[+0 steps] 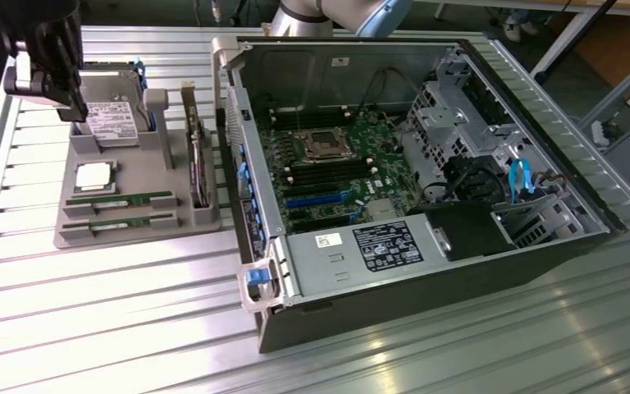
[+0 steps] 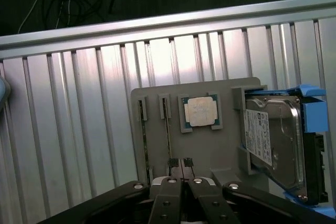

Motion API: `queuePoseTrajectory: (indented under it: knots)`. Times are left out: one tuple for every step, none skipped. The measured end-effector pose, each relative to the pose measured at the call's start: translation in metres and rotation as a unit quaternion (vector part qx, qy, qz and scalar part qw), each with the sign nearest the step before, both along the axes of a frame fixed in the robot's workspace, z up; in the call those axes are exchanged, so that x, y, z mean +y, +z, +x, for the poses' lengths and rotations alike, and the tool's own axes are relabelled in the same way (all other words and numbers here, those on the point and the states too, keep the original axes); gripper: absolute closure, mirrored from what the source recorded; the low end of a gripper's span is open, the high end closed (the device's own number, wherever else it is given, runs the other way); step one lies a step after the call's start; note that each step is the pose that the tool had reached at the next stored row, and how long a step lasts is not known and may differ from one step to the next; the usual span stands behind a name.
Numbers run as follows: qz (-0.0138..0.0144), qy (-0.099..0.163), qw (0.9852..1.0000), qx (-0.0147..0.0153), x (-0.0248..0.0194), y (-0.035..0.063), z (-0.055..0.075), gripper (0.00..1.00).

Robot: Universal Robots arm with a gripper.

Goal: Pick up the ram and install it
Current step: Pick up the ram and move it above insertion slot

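We see the gripper [image 2: 181,164] closed, holding nothing, poised over the gray tray [image 2: 210,150], near the ram [image 1: 118,199].

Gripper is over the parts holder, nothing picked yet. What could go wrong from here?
1. The gripper is shut and empty; descending like this, it would likely strike a ram stick rather than straddle it.
2. Its twin lies close alongside in the holder, so a finger may nudge it.
3. The hard drive stands close by the gripper; a sideways move might clip it.
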State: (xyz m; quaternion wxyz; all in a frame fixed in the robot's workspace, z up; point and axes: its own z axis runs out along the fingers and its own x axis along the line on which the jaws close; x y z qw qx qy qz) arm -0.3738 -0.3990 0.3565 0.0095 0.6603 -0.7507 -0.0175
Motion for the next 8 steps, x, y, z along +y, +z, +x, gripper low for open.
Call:
queuePoseTrajectory:
  knots:
    - [0.0000,0.000,1.0000,0.0000,0.0000,0.0000,0.0000,0.90]
    - [0.0000,0.000,1.0000,0.0000,0.0000,0.0000,0.0000,0.77]
    - [0.0000,0.000,1.0000,0.0000,0.0000,0.0000,0.0000,0.77]
    - [0.0000,0.000,1.0000,0.0000,0.0000,0.0000,0.0000,0.77]
    - [0.0000,0.000,1.0000,-0.0001,0.0000,-0.0001,0.0000,0.77]
    - [0.0000,0.000,1.0000,0.0000,0.0000,0.0000,0.0000,0.76]
    - [0.0000,0.000,1.0000,0.0000,0.0000,0.0000,0.0000,0.69]
    - [0.0000,0.000,1.0000,0.0000,0.0000,0.0000,0.0000,0.69]
